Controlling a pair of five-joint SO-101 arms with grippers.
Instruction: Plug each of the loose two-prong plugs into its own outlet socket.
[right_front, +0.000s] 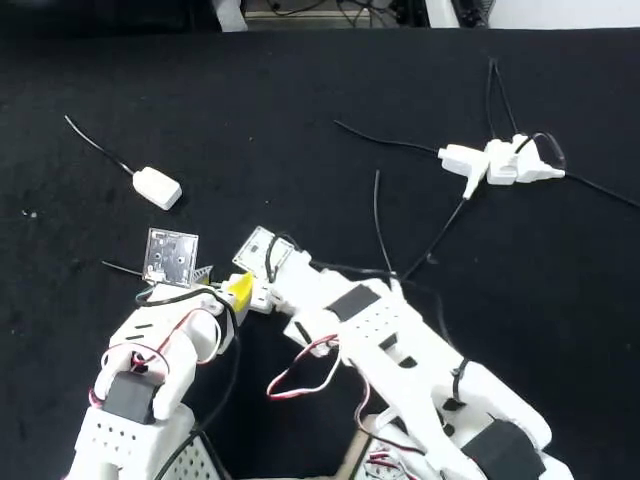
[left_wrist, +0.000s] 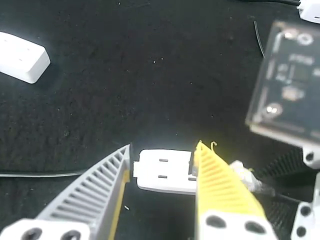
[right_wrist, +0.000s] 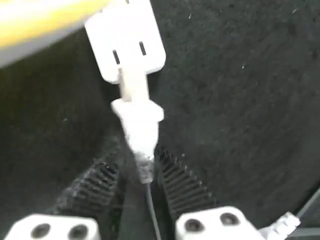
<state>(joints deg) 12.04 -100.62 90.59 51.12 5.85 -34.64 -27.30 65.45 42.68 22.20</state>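
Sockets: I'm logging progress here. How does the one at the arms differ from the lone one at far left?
The near socket sits clamped in the left tool; the far socket lies free on the table. The near socket has a plug, held by the right tool, pressed against its end; the far socket has no plug near it. Both are white blocks.

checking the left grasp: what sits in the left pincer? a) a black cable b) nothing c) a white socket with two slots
c: in the left wrist view the white socket, two slots showing, sits gripped in the left pincer.
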